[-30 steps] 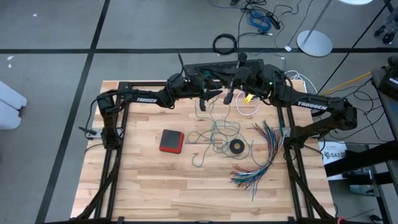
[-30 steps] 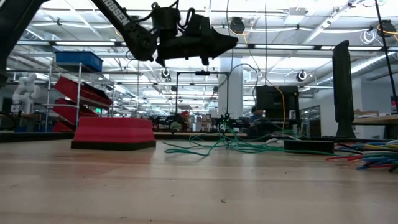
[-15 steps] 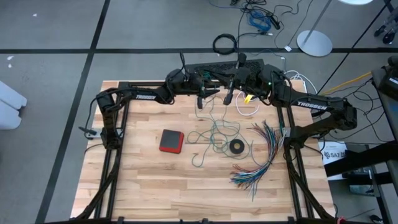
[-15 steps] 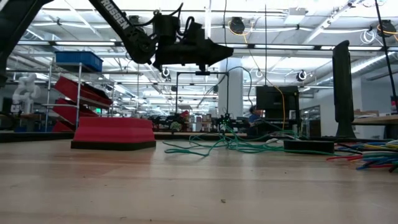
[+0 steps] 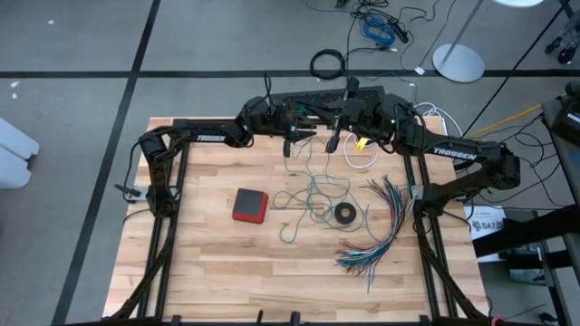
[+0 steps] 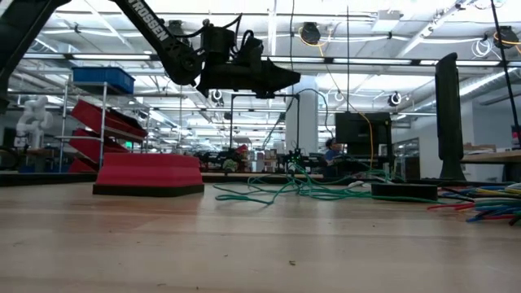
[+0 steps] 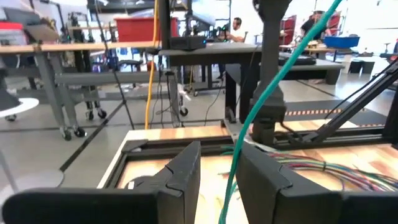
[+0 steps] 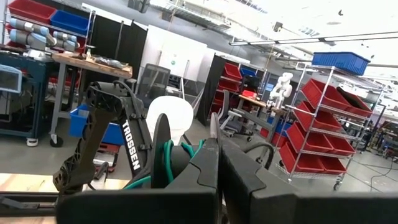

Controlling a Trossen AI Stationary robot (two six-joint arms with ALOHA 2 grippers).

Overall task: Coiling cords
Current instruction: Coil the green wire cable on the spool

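The teal-green cord [image 5: 313, 192] lies in a loose tangle at mid-table, and one strand rises to my grippers near the far edge. My left gripper [image 5: 297, 138] hovers high. Its fingers stand a narrow gap apart [image 7: 219, 155], and the cord [image 7: 273, 74] runs through that gap. My right gripper [image 5: 333, 140] points about level beside it, shut [image 8: 219, 149], with teal loops [image 8: 177, 155] next to its fingers. The white cord [image 5: 362, 156] lies in a loop on the table by the right gripper. My left gripper has the teal strand [image 7: 229, 186] running through its narrow gap, close along one finger [image 7: 255, 177]; whether they touch I cannot tell. My right gripper is shut on the teal cord. Its own fingers hide the place of contact. Loops of the cord [image 8: 186, 149] hang beside one finger, clear of the table.
A red block [image 5: 250, 205] lies left of the tangle. A small black ring [image 5: 344, 214] lies to its right. A fan of multicoloured wires [image 5: 381, 226] spreads toward the right edge. Bare wood shows on the near half of the table [image 5: 236, 272].
My left gripper has drawn back a little toward the table's left edge, sunk slightly and levelled out. The cord still runs through its gap. The tangle on the table has kept its place.
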